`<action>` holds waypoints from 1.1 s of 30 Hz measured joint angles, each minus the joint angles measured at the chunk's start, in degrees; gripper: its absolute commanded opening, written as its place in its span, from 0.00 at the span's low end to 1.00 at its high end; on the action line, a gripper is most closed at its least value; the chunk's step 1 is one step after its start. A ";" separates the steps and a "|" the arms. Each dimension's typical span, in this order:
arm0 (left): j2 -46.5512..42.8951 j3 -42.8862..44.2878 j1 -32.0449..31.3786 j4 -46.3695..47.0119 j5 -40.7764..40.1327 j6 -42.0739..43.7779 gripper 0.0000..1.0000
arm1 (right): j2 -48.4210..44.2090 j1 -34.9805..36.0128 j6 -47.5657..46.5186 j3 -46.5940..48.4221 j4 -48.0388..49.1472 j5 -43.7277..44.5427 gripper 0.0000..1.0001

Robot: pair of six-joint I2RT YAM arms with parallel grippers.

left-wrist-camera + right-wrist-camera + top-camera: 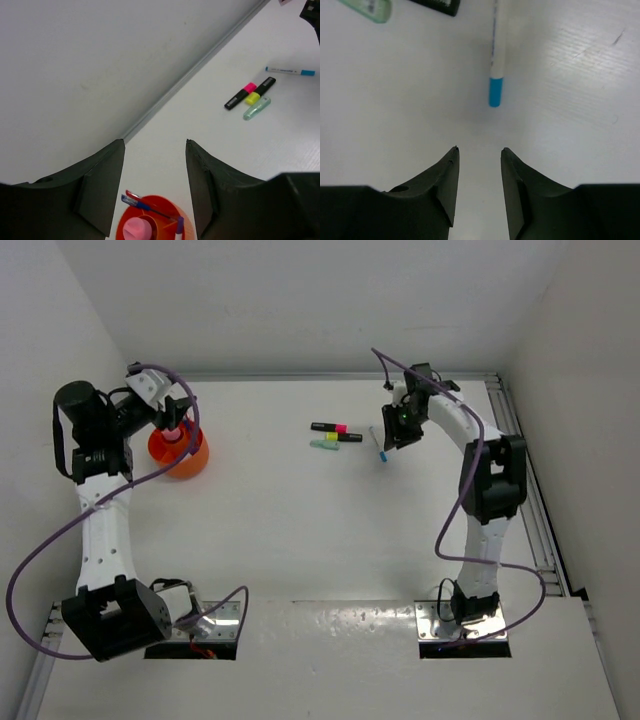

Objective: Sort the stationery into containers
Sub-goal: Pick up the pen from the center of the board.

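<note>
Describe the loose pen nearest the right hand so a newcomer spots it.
On the table, right of the orange bowl, a few loose items lie together. The pen is at that group's right edge, just ahead of the open right hand. It alone is thin and white with a blue end; its neighbours are black highlighters and a pale green one.

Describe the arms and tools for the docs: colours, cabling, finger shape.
Both the left arm and right arm have white links with black joint housings, and a purple cable loops loosely alongside each. The left tool and right tool each carry two matte black fingers, broad at the root and tapering to a tip. No markings visible.
</note>
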 measured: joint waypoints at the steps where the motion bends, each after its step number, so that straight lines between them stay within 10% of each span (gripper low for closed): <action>1: 0.02 -0.20 -0.28 -0.92 -0.50 0.07 0.58 | 1.60 0.33 -0.42 0.98 0.13 1.79 0.39; 19: 0.61 -2.47 -1.99 -8.20 -5.64 2.29 0.60 | 16.96 5.70 -3.96 12.00 2.58 15.93 0.39; 29: 0.26 -2.47 -2.47 -9.62 -6.32 4.11 0.60 | 19.06 6.23 -4.87 13.66 2.49 18.01 0.00; 33: -0.11 -2.47 -2.62 -10.12 -5.18 5.77 0.59 | 17.38 6.16 -5.09 11.06 2.86 15.98 0.00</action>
